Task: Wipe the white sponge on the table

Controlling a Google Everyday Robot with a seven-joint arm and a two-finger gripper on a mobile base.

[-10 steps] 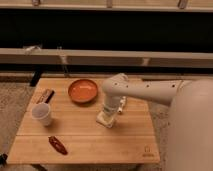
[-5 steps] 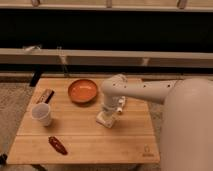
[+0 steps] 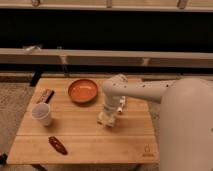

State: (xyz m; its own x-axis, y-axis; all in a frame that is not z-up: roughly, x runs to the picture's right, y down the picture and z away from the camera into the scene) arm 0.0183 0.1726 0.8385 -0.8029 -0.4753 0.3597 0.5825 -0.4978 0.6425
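Nothing much has moved versus a second ago: arm hangs over the same mid-tabletop spot, and the sponge under it hasn't visibly shifted. Claw (image 3: pixel 108 114) points straight down, right on top of the white sponge (image 3: pixel 104 120). Sponge lies flat on the tabletop (image 3: pixel 100 142), just right of centre, in front of the orange bowl (image 3: pixel 82 91). Can't tell how wide the claw stands or whether it has hold of the sponge; the wrist hides the contact.

Handling guess: sponge is light, soft and compressible. It'll squash and fold under a pinch, won't slip much on bare wood, nothing to break. Best hold is across the short sides from above, low enough that it drags flat for wiping. Too much down-force would just buckle it.

Containers: orange bowl is upright and looks empty. White cup (image 3: pixel 42 114) is upright near the left edge, well apart from the sponge; its inside is shadowed, nothing seen in it. Small whitish item (image 3: pixel 122 104) lies just right of the claw, so keep the wipe path off it.
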